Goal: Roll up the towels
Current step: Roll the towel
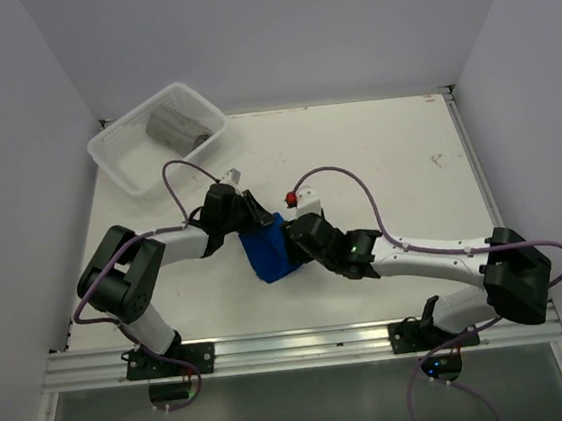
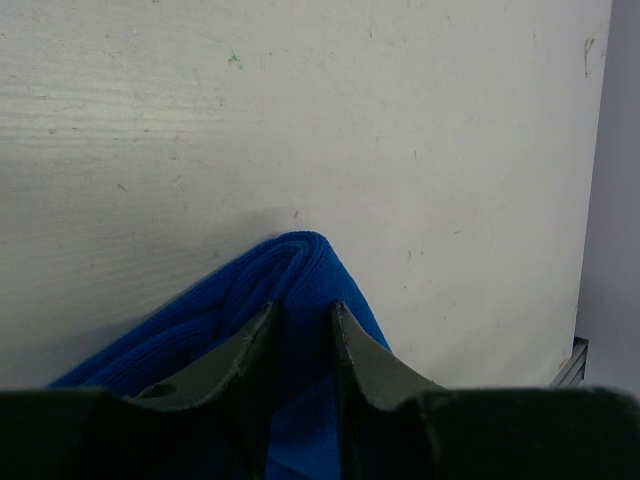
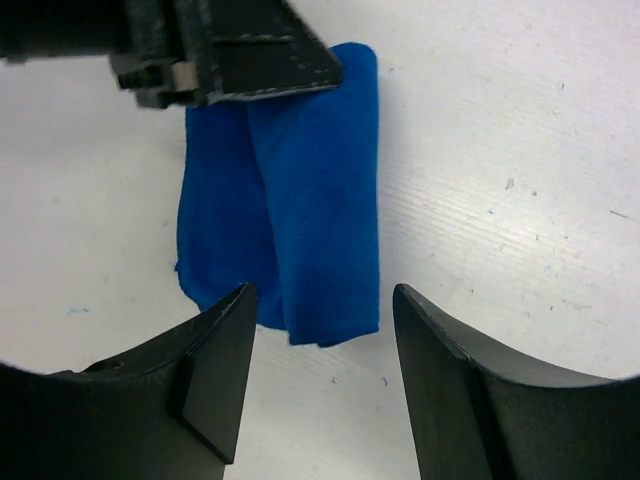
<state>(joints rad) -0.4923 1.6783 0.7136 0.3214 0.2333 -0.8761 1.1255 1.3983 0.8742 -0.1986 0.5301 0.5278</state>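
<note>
Pinching the blue towel [image 2: 300, 262] with our left gripper [image 2: 305, 330], we hold our right gripper [image 3: 322, 298] at its three o'clock, jaws apart, empty; the grey towel [image 1: 173, 124] lies at ten o'clock

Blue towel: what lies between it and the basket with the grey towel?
Top view: the left tool, pinching the blue towel, and its cable, then only bare table before the basket.

Blue towel: royal blue soft cloth towel [image 1: 271, 257], folded into a narrow, thick strip with layered edges.
Its place: lying on the white table [image 1: 376, 160], near the middle.
Grey towel: plain grey soft cloth towel [image 1: 177, 126], rolled into a short cylinder.
Its place: on its side inside the translucent white plastic basket [image 1: 130, 156], far-left corner.
</note>
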